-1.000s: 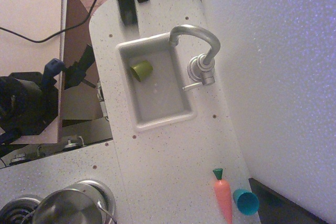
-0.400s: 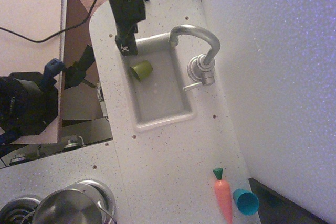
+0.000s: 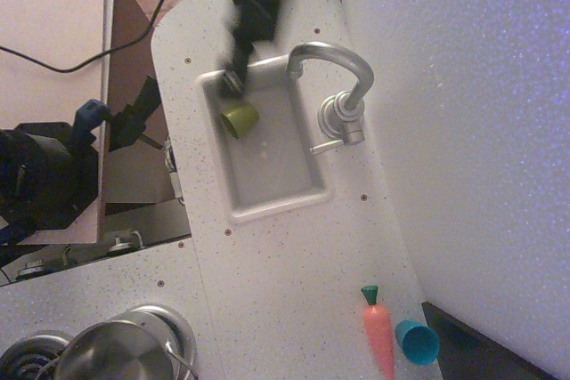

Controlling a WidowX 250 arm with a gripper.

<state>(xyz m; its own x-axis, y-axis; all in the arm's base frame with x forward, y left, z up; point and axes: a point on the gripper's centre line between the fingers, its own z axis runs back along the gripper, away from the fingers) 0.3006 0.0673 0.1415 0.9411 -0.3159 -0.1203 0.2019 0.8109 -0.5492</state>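
A green cup (image 3: 240,118) lies on its side in the far left corner of the grey sink (image 3: 267,206). My black gripper (image 3: 234,83) hangs blurred over the sink's far rim, just above the cup and apart from it as far as I can see. Motion blur hides how its jaws stand. Nothing shows between the fingers.
A chrome faucet (image 3: 337,77) arches over the sink's right side. An orange carrot (image 3: 378,334) and a teal cup (image 3: 416,342) lie on the counter at the bottom right. A steel pot (image 3: 116,353) sits at the bottom left. A white wall rises on the right.
The arm has swung in from the top edge, down and to the right, and its tip now sits over the sink's far rim close to the green cup. The cup has not moved.
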